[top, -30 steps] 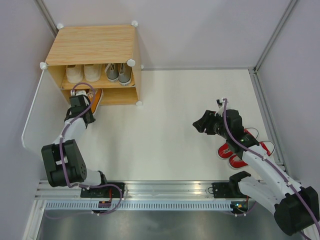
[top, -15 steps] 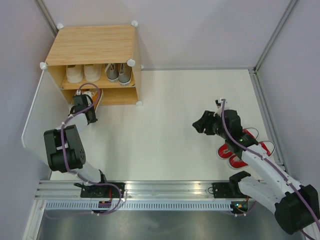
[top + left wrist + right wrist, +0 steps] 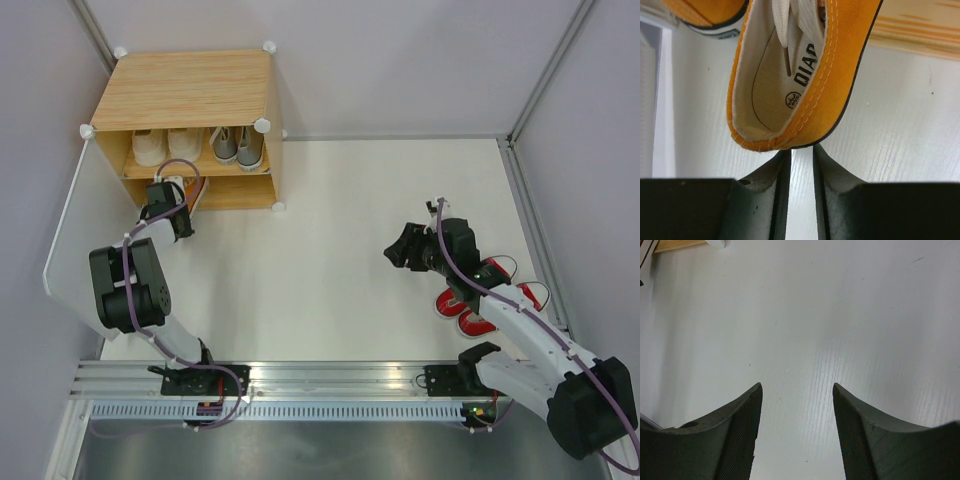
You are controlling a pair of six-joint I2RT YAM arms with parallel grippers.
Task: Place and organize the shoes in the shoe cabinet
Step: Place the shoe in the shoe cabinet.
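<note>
While the orange shoe (image 3: 840, 75) is lodged heel-out at the lower compartment of the shoe cabinet (image 3: 190, 90) | left gripper (image 3: 801, 150) nearly closed, heel at its tips, nothing pinched | right gripper (image 3: 796, 390) spread, empty | risk: shoe could be skewed if pushed off-centre

Shoe cabinet (image 3: 185, 85) at 11 o'clock: light wood grain, white corner connectors (image 3: 262, 125). Inside: cream pair (image 3: 150, 150), grey pair (image 3: 225, 148), white toecaps. Orange sneaker (image 3: 840, 60): cream insole, black print, white laces. Red pair (image 3: 468, 322) at 4 o'clock, white soles. Table (image 3: 330, 250) white.
</note>
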